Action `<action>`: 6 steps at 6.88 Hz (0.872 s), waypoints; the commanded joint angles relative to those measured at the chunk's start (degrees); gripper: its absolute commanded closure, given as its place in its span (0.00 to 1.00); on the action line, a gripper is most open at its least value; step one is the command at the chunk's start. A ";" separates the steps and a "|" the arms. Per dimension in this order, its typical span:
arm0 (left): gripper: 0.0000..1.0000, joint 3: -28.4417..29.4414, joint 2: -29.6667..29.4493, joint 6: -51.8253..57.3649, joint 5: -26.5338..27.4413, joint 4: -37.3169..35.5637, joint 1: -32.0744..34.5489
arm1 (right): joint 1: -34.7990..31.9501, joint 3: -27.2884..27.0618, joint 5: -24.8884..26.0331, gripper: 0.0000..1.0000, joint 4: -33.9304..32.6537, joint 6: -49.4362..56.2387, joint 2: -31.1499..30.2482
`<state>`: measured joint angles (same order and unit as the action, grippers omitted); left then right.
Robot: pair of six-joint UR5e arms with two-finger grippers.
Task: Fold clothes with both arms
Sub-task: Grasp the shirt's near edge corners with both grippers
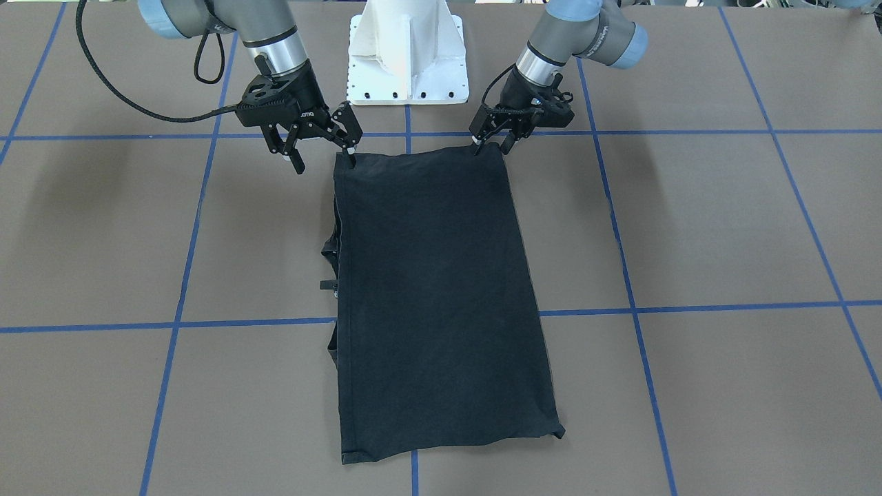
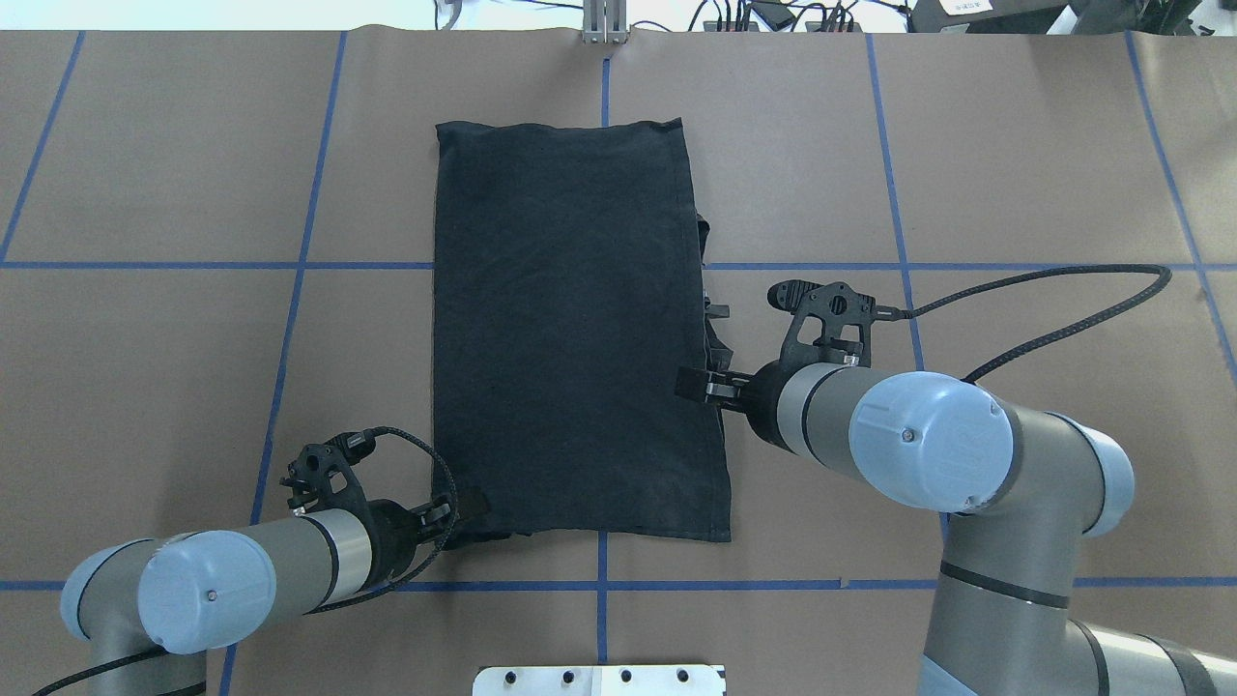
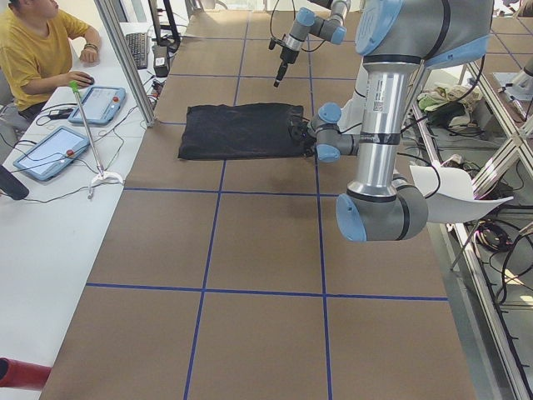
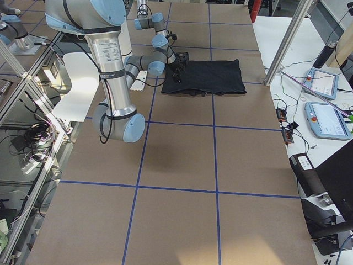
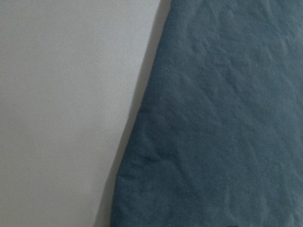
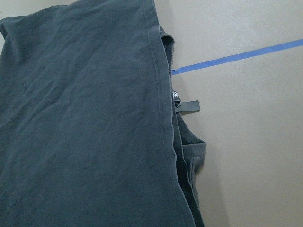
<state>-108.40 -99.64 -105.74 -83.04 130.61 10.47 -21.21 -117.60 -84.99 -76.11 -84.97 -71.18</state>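
We see the shirt (image 1: 441,296), soft matte black cotton folded into a long rectangle, lying flat mid-table toward the robot's edge, faintly wrinkled, a hemmed layer peeking along one side. Our left gripper (image 1: 490,143) is closing on one near corner. Our right gripper (image 1: 324,148) is spread, hovering near the other corner. The table (image 1: 689,227) is brown with blue tape lines.

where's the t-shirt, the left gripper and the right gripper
T-shirt (image 1: 434,296): front-facing view, middle of the folded black cloth.
Left gripper (image 1: 490,141): front-facing view, between its fingertips at the shirt's corner.
Right gripper (image 1: 324,148): front-facing view, between its spread fingertips.
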 commanded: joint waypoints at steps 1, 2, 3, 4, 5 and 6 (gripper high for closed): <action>0.15 0.73 -0.02 0.09 0.16 0.00 -0.10 | 0.03 0.00 0.00 0.00 0.00 -0.02 -0.01; 0.16 0.73 -0.02 0.09 0.16 0.00 -0.19 | 0.03 0.00 0.00 0.00 0.00 0.07 -0.02; 0.36 0.64 -0.02 0.00 0.34 0.09 -0.19 | 0.03 0.00 0.00 0.00 0.00 -0.02 -0.02; 0.58 0.64 -0.11 0.09 0.25 0.09 -0.27 | 0.20 0.00 0.09 0.00 0.00 -0.02 -0.02; 0.85 0.55 -0.20 0.09 0.34 0.09 -0.28 | 0.21 0.00 0.09 0.00 0.00 0.07 -0.02; 1.00 0.47 -0.20 0.09 0.34 0.09 -0.28 | 0.55 0.17 0.09 0.00 0.00 -0.02 -0.10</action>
<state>-107.83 -99.80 -105.65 -82.73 130.69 10.22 -20.94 -117.56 -84.91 -76.11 -84.95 -71.21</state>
